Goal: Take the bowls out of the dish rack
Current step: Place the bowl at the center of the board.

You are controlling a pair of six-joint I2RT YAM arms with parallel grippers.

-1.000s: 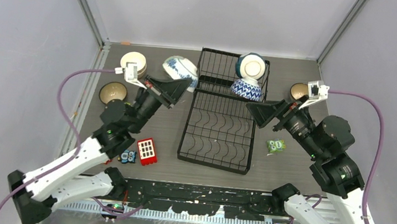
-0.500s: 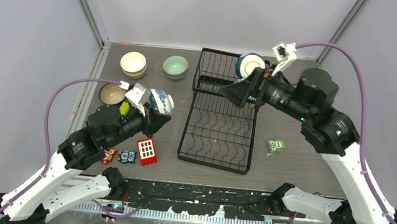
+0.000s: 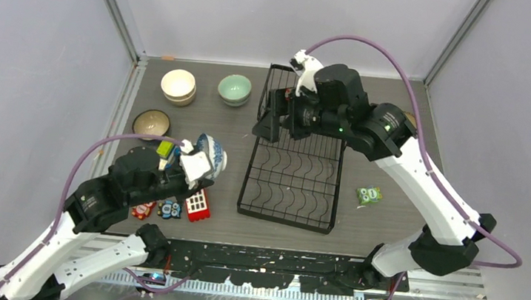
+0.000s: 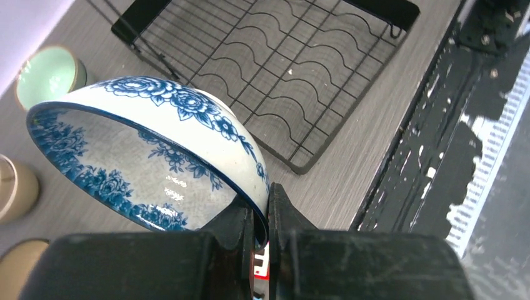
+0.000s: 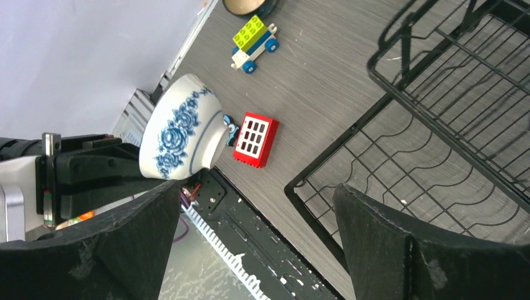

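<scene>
My left gripper (image 3: 197, 165) (image 4: 265, 206) is shut on the rim of a blue-and-white floral bowl (image 3: 210, 155) (image 4: 156, 144) (image 5: 178, 131). It holds the bowl tilted above the table, left of the black wire dish rack (image 3: 293, 175) (image 4: 269, 81) (image 5: 437, 125). My right gripper (image 3: 270, 117) (image 5: 256, 206) hangs open and empty over the rack's left side, near its raised upper basket. That arm covers the basket, so any bowls in it are hidden. On the table stand a cream bowl (image 3: 178, 85), a pale green bowl (image 3: 235, 87) (image 4: 47, 75) and a brown bowl (image 3: 151, 123).
Toy blocks lie near the front left: a red one (image 3: 197, 204) (image 5: 254, 139) under the held bowl, a blue one (image 3: 171, 208) and a green-and-yellow car (image 5: 253, 39). A green toy (image 3: 368, 196) sits right of the rack. Grey walls close in three sides.
My left arm has carried the floral bowl from the far table back towards the near left. My right arm has swung from the right side to above the rack, hiding its bowls.
</scene>
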